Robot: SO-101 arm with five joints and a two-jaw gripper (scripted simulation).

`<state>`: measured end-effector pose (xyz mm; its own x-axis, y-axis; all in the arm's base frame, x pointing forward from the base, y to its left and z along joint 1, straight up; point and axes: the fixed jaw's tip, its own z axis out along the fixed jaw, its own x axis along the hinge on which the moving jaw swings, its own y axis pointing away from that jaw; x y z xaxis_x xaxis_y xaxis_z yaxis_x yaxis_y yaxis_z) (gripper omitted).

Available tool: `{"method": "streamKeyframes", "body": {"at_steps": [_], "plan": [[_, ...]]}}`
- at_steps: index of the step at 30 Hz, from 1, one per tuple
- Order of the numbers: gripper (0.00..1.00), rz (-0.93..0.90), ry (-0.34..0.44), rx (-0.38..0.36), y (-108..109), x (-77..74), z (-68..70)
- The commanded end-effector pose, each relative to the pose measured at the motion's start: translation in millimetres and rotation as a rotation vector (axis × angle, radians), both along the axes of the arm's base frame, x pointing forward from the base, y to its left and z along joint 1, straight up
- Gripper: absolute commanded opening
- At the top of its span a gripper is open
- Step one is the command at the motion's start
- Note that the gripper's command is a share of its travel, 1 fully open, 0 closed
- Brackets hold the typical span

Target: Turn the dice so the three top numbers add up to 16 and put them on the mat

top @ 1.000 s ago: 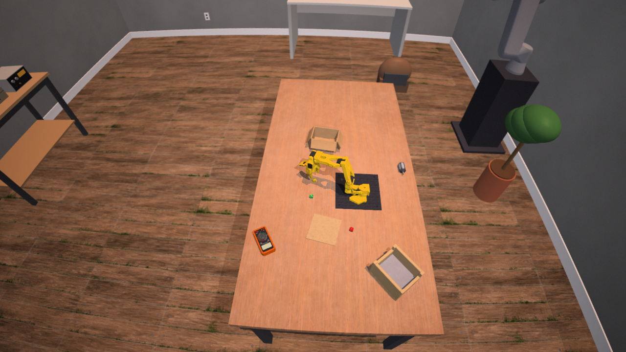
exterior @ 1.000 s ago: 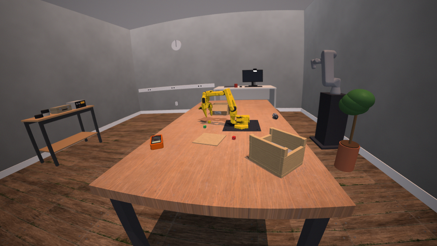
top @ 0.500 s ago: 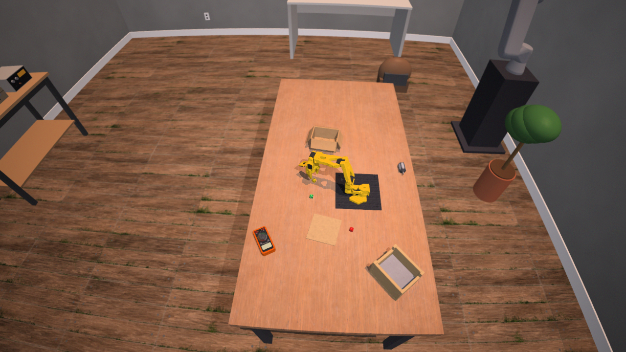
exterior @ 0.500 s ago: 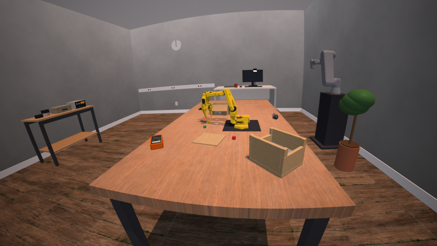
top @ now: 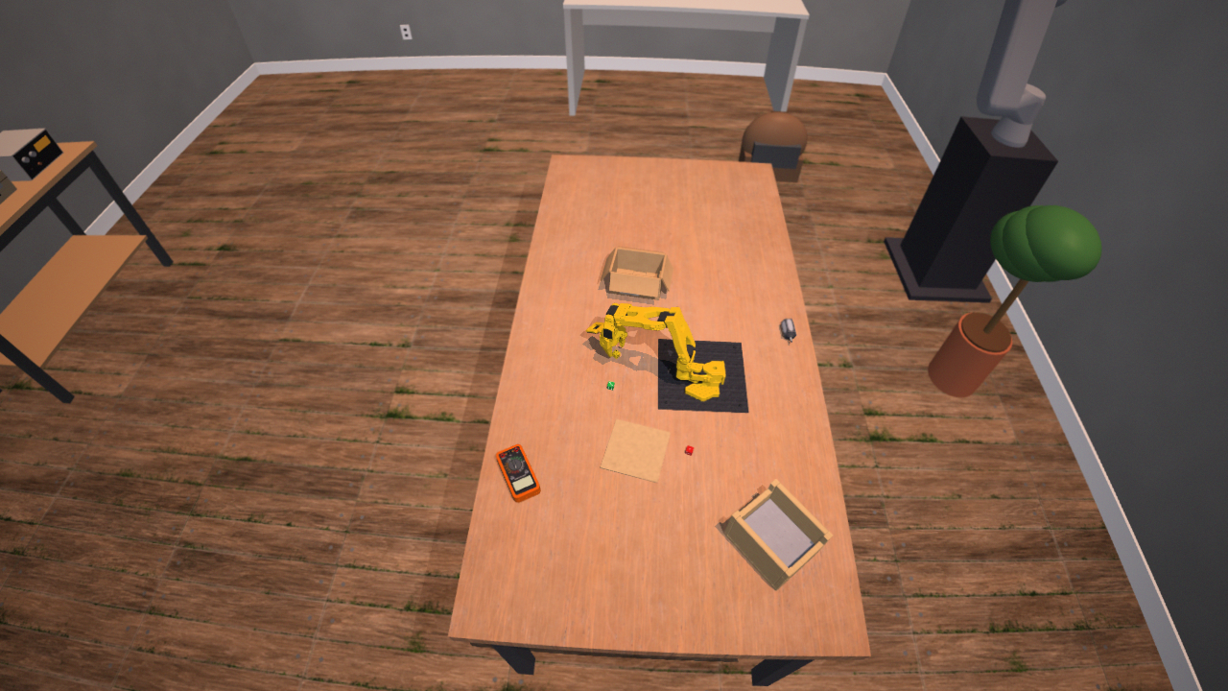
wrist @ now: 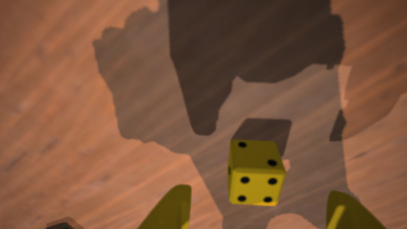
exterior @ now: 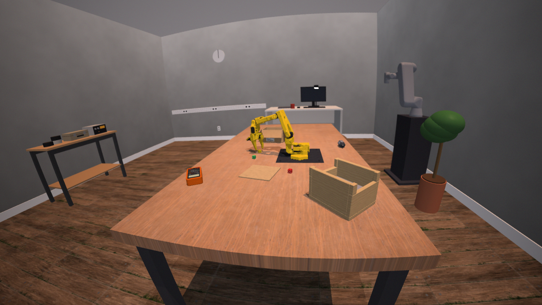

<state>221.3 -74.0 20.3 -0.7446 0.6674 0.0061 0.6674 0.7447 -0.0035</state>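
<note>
One hand (top: 611, 350) (exterior: 258, 151) (wrist: 259, 203), fingers spread, directed at the bench (top: 670, 583) (exterior: 272, 220). One yellow die (wrist: 257, 173), on the bench beyond the fingertips. One green die (top: 610, 386) (exterior: 253, 156), nearer; one red (top: 689, 450) (exterior: 289, 170), right of the mat (top: 635, 450) (exterior: 260, 172).

1. Top: I'm looking steeply down from high over the table (top: 652, 559) (exterior: 272, 223).
2. Exterior: I'm facing down its length from just beyond one end.
3. Wrist: I'm looking down, close. First two are sharing the whole arm (top: 678, 330) (exterior: 286, 127).
</note>
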Motion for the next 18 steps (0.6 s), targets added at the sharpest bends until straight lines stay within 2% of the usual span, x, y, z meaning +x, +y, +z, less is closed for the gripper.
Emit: {"method": "streamKeyframes", "body": {"at_steps": [1,9,18], "plan": [[0.25,-0.013,0.018,0.008,-0.8,-2.7,-8.1],[0.25,-0.013,0.018,0.008,-0.4,-3.6,-16.1],[0.25,-0.013,0.018,0.008,-0.4,-3.8,-17.4]]}}
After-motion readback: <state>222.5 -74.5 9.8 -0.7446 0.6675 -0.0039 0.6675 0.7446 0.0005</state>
